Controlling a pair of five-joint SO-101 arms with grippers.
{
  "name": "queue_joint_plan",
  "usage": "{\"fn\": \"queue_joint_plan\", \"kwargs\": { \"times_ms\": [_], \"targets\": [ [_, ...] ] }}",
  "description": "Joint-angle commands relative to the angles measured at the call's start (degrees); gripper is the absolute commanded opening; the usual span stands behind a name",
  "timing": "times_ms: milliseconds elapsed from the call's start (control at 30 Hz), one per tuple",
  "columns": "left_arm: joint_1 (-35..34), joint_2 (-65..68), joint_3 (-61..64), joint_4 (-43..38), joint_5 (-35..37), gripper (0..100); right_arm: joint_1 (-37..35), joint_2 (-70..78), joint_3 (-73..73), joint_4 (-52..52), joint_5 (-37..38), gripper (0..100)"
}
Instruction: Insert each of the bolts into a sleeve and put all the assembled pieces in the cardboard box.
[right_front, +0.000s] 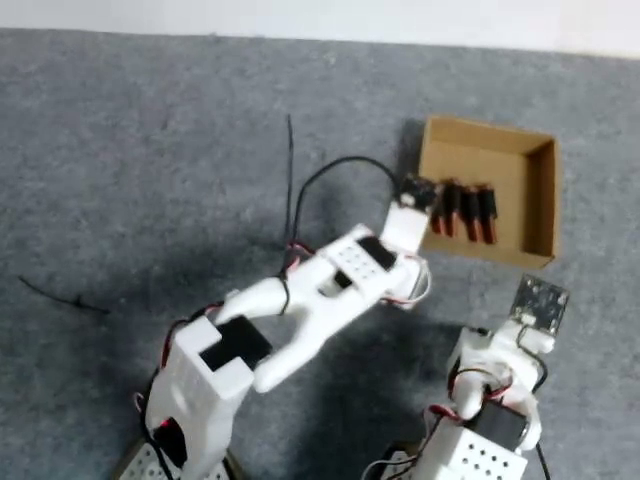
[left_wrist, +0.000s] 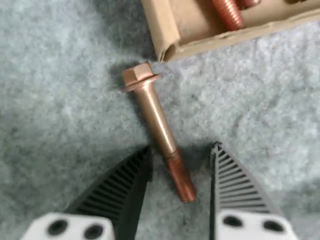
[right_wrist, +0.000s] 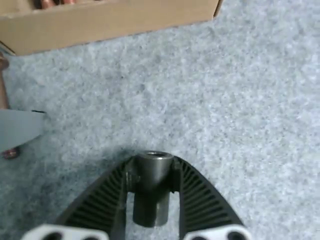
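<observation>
Hovering my left gripper (left_wrist: 180, 154) over a loose copper-coloured bolt (left_wrist: 159, 127), fingers partly open and nothing in them. The bolt lies flat on the grey carpet (left_wrist: 60, 100). Its threaded end sits between my two fingertips, nearer one than the other, and as far as I can see neither touches it. Its hex head points at a corner of the cardboard box (left_wrist: 167, 35) and stops just short of it.

My right gripper (right_wrist: 152, 162) is clamped on a dark metal sleeve (right_wrist: 151, 180), pinched between both fingers with its open bore end poking out past the tips. It hangs over the carpet a little way from the box's outer wall (right_wrist: 110, 22).

From the high view, my left arm (right_front: 330, 285) stretches out to the box's near-left corner, and my right arm (right_front: 500, 370) sits back, short of the box (right_front: 543, 190). A few assembled pieces (right_front: 462, 212) lie side by side inside, against the near wall.
</observation>
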Motion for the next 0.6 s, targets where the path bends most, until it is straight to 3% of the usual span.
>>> {"fn": "queue_joint_plan", "kwargs": {
  "times_ms": [0, 133, 333, 567],
  "targets": [
    [-0.92, 1.1, -2.15, -1.41, 0.44, 19, 0.31, -0.92, 6.46, -1.8, -0.44, 0.5],
    [-1.01, 5.58, -7.6, -0.18, 0.44, 19, 0.22, -0.92, 6.46, -1.8, -0.44, 0.5],
    [-1.63, 10.59, -17.54, 9.93, 0.62, 19, 0.22, -0.92, 6.46, -1.8, -0.44, 0.5],
    [-2.86, 13.05, -22.81, 15.12, 4.4, 19, 0.22, -0.92, 6.46, -1.8, -0.44, 0.5]
  ]
}}
